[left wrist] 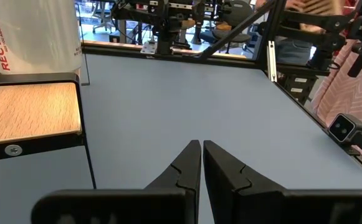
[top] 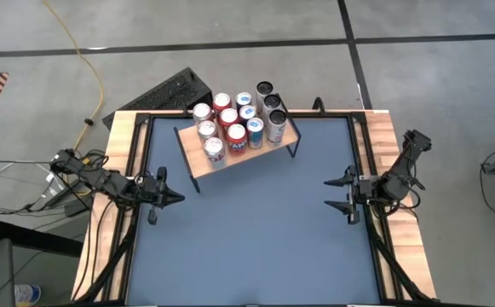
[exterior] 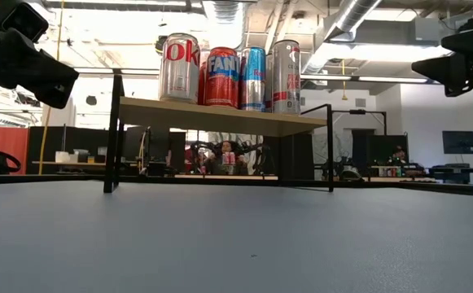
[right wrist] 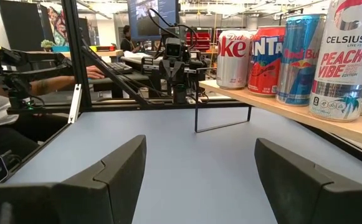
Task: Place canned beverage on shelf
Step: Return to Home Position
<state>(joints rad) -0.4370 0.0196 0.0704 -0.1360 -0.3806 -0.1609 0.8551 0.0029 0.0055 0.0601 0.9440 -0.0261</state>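
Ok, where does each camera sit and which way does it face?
High view: overhead, straight down on table; shelf at the back, left gripper and right gripper at the sides.
Low view: tabletop height, level toward the shelf's cans; arms in upper corners.
Left wrist view: across the table; own shut fingers.
Right wrist view: toward the shelf; own open fingers.
Shared: low and right wrist views both show the Diet Coke can.

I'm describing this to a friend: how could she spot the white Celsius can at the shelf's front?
At the blue table's far end stands a light wooden shelf on black legs. Four cans line its front edge; take the end one on the right arm's side, a white Celsius can. Its pink PEACH VIBE lettering sets it apart from the neighbouring blue Red Bull can.
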